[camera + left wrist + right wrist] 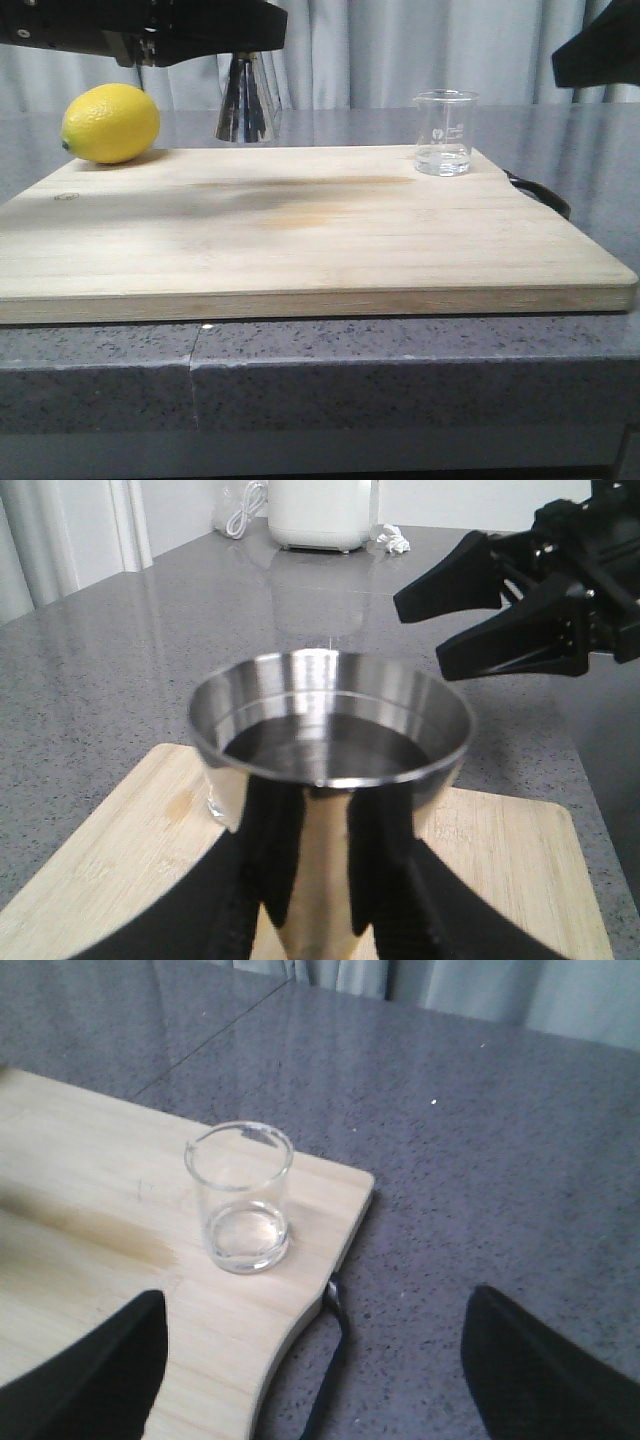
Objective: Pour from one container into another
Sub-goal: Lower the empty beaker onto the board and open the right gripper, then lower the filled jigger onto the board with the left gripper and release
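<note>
Bare board [300,240] lies between lemon [110,122] and beaker [444,132].

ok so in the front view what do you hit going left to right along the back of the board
lemon → steel jigger, held in the left gripper → glass beaker → black loop at the cutting board's right edge

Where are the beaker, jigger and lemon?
beaker [443,146]: front view, glass wall at mid-height.
jigger [330,742]: left wrist view, inside of the upper cup.
lemon [110,123]: front view, middle of the rind.
</note>
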Action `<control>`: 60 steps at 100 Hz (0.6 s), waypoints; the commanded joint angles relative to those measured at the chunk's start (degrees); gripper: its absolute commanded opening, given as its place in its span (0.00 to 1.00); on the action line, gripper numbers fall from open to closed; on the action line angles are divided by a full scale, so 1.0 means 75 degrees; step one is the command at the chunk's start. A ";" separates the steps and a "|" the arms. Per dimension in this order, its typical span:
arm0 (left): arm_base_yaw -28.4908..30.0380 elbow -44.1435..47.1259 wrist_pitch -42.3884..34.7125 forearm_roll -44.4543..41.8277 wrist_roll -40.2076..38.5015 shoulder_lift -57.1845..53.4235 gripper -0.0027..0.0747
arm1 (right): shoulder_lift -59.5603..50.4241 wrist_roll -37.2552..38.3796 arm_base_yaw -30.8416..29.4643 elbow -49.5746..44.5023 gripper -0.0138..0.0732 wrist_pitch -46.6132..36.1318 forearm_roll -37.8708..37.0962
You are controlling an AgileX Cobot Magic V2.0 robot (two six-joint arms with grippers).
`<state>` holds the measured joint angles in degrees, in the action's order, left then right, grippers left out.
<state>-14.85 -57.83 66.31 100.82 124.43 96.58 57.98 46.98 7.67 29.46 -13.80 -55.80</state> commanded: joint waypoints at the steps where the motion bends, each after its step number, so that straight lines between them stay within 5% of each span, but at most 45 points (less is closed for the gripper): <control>1: -0.0081 -0.0234 0.0858 0.0627 -0.0054 -0.0271 0.27 | -0.0469 0.0051 0.0011 0.0185 0.78 -0.0039 0.0117; 60: -0.0081 -0.0234 0.0516 0.0624 -0.0054 -0.0147 0.27 | -0.0756 0.0051 0.0019 0.0185 0.78 0.0337 0.0044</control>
<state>-14.85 -57.83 66.31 100.82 124.43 96.79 53.22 47.14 7.65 29.32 -9.38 -55.68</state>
